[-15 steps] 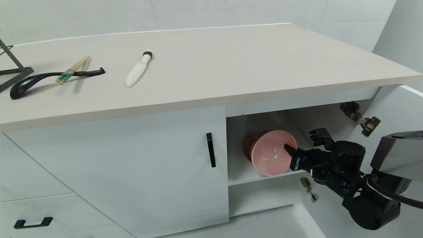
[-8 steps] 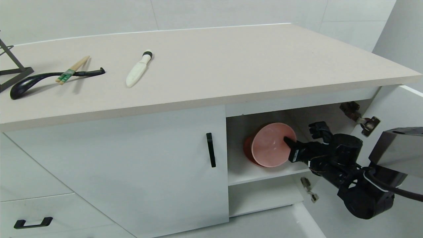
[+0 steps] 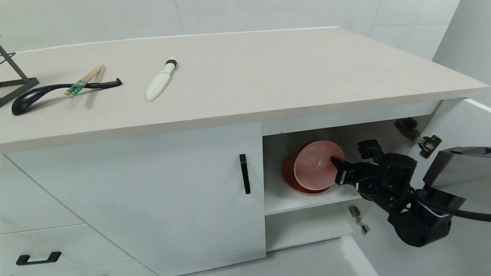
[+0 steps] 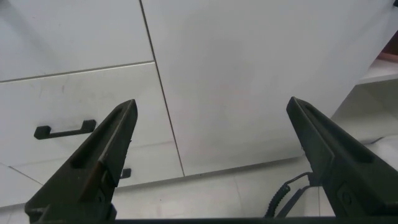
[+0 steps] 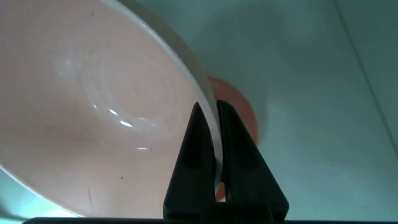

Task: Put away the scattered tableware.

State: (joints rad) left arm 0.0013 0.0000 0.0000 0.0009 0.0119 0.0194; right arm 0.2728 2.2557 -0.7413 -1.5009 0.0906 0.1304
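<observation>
Around the work: a closed white cabinet door (image 3: 153,199) with an upright black bar handle (image 3: 244,173) stands just left of the open compartment. The open white door (image 3: 466,122) hangs at the far right on metal hinges (image 3: 416,134).
In the way: the bench's front edge overhangs the opening, and the right arm takes up the opening's right side.
Container: the compartment's white shelf (image 3: 284,203) carries a darker red round dish (image 3: 288,177). A glossy pale pink round bowl (image 3: 316,165) is tilted on edge over the dish, its hollow facing outward. Whether the two touch cannot be told.
Right pincer (image 3: 336,168): closed on the pink bowl's rim. In the wrist view its black fingers (image 5: 199,155) nip the rim, one on each side.
Left pincer (image 4: 210,104): spread wide and holding nothing, facing the white cabinet fronts near a drawer's black handle (image 4: 64,129).
Bench (image 3: 268,76): pale beige top. A black ladle (image 3: 30,96) lies near the left end, and a pair of wooden chopsticks with a green band (image 3: 82,82) rests across its handle. A white knife-shaped utensil with a black ring (image 3: 159,82) lies apart to their right. A dark metal rack (image 3: 15,80) sits at the left edge.
Room: a white tiled wall (image 3: 230,15) stands behind the bench.
</observation>
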